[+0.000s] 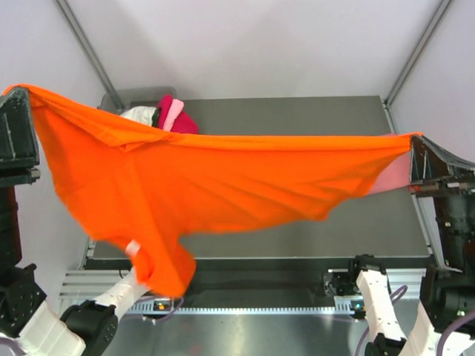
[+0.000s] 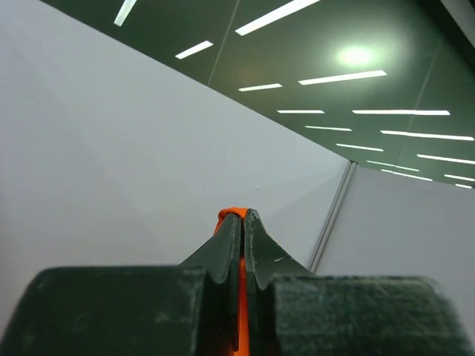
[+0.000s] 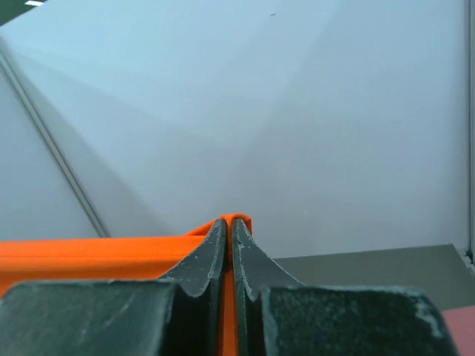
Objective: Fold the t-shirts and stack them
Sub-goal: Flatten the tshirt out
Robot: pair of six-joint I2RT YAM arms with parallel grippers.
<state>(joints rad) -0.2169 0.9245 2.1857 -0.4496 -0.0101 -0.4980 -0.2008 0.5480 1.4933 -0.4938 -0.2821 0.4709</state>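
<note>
Up it goes: one orange t-shirt point(image 1: 223, 185) hangs stretched in the air across almost the whole table point(image 1: 297, 111), and it blocks a great deal. The left gripper point(image 1: 24, 90) sits high at the left edge of the top view, its body partly cut off by the frame, jaws pinched tight on one corner of the cloth. The right gripper point(image 1: 413, 138) clamps the opposite corner at the far right. From the left wrist, the left gripper point(image 2: 239, 216) shows only a sliver of orange between its closed fingers, with wall and ceiling lights behind. From the right wrist, the right gripper point(image 3: 228, 221) has a band of orange running off to the left. The shirt's lower edge is blurred, and a drooping part at lower left hangs over the table's near edge, covering part of the left arm. Behind the shirt's top edge a heap peeks out at the back: a magenta shirt point(image 1: 184, 122), a light pink one point(image 1: 173, 113) and a white one point(image 1: 138, 115), all half hidden. Below the shirt's right end shows a patch of salmon-pink cloth point(image 1: 390, 179), mostly covered. Count: two grippers, one raised shirt, three visible in the heap, one pink patch.
</note>
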